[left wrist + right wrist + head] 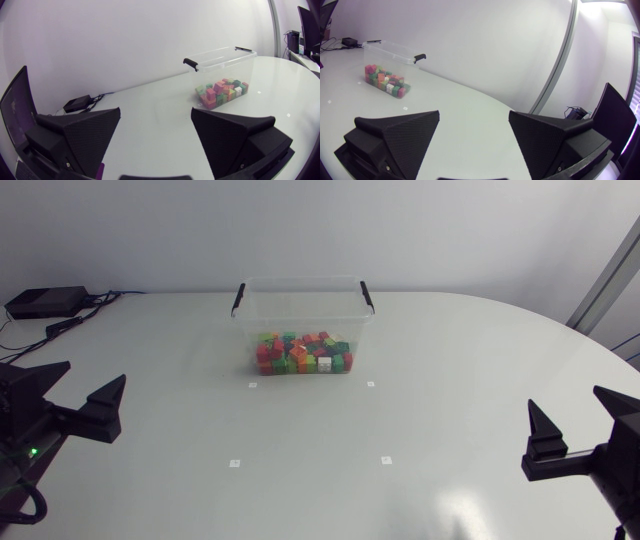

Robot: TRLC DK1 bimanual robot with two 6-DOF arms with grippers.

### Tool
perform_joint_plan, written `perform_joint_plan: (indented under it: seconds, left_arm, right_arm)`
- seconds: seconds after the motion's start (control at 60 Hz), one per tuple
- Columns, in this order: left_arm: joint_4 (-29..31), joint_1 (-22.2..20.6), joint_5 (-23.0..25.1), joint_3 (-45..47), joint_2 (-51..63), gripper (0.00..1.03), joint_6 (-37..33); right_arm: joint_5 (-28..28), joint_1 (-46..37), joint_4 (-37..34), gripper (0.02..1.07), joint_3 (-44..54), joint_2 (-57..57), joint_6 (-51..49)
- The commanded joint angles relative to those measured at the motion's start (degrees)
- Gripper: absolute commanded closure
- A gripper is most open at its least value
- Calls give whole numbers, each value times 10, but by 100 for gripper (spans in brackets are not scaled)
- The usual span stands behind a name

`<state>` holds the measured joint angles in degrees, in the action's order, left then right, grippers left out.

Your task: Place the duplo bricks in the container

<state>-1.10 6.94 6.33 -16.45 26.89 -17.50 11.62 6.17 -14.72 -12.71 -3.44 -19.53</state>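
Observation:
A clear plastic container with black handles stands at the middle back of the table. Inside it lies a heap of several duplo bricks in red, green, orange, yellow and white. No loose brick shows on the table. My left gripper rests at the left edge, open and empty. My right gripper rests at the right edge, also open and empty. The left wrist view has the container and bricks far ahead of the gripper. From the right wrist, the container shows far ahead of that gripper.
A black box with cables lies at the table's back left corner. Small white markers dot the table in front of the container.

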Motion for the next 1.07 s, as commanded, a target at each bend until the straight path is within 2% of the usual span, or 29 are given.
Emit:
perform_joint_plan:
  seconds: [0.0,0.783,1.05]
  left_arm:
    - [0,-7,-8,26,-28,5,25]
    - [11,-69,-63,163,-267,6,173]
    - [11,-69,-63,164,-269,6,175]
  right_arm:
    - [-10,-8,15,7,25,6,19]
    - [-115,-61,146,7,126,34,194]
    - [-116,-62,147,7,127,34,195]
